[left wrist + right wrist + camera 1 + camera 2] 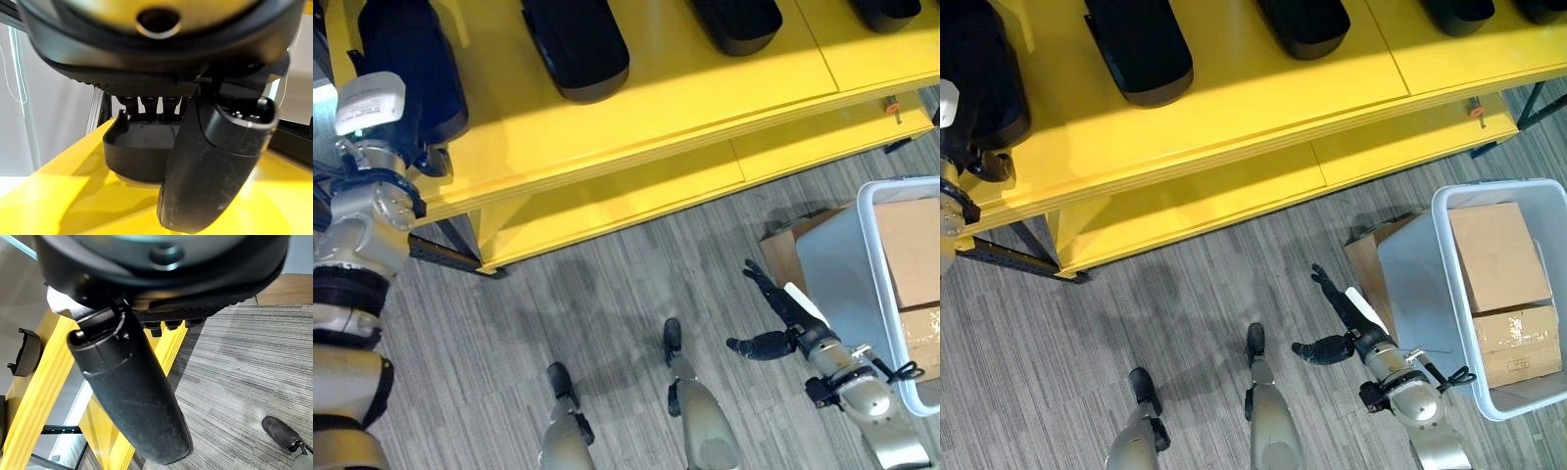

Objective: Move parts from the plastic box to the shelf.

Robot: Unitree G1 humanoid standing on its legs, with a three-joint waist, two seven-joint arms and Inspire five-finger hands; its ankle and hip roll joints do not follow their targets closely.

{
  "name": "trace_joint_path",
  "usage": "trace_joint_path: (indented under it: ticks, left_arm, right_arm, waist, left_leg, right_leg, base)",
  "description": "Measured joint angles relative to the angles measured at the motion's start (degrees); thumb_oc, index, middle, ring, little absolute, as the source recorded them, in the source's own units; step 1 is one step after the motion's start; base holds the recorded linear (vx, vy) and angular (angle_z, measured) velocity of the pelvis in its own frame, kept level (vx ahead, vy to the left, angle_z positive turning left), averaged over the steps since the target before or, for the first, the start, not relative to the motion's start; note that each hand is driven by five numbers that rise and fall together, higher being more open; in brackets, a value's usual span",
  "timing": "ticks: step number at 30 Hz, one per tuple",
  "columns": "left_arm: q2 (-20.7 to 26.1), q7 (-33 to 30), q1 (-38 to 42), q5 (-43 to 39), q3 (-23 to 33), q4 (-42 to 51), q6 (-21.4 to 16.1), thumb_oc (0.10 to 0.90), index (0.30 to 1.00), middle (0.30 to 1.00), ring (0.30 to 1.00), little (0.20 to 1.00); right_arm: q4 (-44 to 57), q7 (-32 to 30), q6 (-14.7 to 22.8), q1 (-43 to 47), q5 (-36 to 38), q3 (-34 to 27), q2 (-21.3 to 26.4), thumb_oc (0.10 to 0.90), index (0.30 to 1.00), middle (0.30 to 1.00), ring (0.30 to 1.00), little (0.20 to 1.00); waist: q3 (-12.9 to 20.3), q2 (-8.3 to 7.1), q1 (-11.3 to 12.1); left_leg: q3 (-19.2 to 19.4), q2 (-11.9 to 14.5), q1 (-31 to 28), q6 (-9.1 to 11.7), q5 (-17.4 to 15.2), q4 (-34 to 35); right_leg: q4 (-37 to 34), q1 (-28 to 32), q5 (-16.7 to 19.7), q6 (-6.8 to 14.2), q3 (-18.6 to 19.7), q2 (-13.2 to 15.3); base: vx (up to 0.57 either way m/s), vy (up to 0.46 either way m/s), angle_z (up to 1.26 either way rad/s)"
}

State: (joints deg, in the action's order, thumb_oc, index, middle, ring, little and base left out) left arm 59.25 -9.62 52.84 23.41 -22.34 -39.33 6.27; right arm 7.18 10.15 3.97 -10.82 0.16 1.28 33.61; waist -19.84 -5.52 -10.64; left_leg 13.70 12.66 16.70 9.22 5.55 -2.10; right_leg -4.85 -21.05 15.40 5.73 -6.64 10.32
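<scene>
A long black part [406, 69] lies on the top of the yellow shelf [705, 88] at its left end. My left arm reaches up to it. In the left wrist view my left hand [210, 166] is at the part's [137, 152] near end, fingers straight toward its hollow and thumb hanging in front. The white plastic box [1449, 196] stands on the floor at the right, with two cardboard boxes [1494, 255] in it. My right hand [781, 305] hangs open over the floor just left of the box, holding nothing.
Four more black parts [576, 44] lie in a row along the shelf top. A lower yellow shelf level [636, 196] juts out beneath. A flat piece of cardboard [1366, 255] leans against the plastic box's left side. Grey striped floor lies between shelf and box.
</scene>
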Motion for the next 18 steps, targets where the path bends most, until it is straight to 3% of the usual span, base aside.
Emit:
trace_joint_path:
  ticks: [7, 18]
  left_arm:
    - [0.1, 0.4, 0.0, 0.0, 0.0, 0.0, 0.1, 0.9, 1.0, 1.0, 1.0, 1.0]
    - [0.3, 0.5, -0.1, 0.0, 0.1, 0.0, 0.0, 0.9, 1.0, 1.0, 1.0, 1.0]
  right_arm:
    - [0.0, 0.3, 0.0, 0.0, 0.0, 0.0, 0.1, 0.9, 1.0, 1.0, 1.0, 1.0]
    - [0.0, 0.4, 0.0, 0.0, 0.0, 0.1, 0.1, 0.9, 1.0, 1.0, 1.0, 1.0]
  waist:
    - [0.0, 0.01, 1.3]
    - [0.0, 0.01, 1.4]
  left_leg:
    - [0.0, 0.0, -0.8, -0.1, -0.1, -0.7]
    - [-0.1, 0.0, -1.6, -0.1, -0.1, -0.9]
  right_leg:
    - [0.4, 0.9, 0.0, 0.0, 0.1, 0.1]
    - [0.5, 1.8, -0.3, -0.4, 0.1, 0.2]
  base:
    - [0.0, -0.001, 0.01]
    - [0.0, -0.001, 0.01]
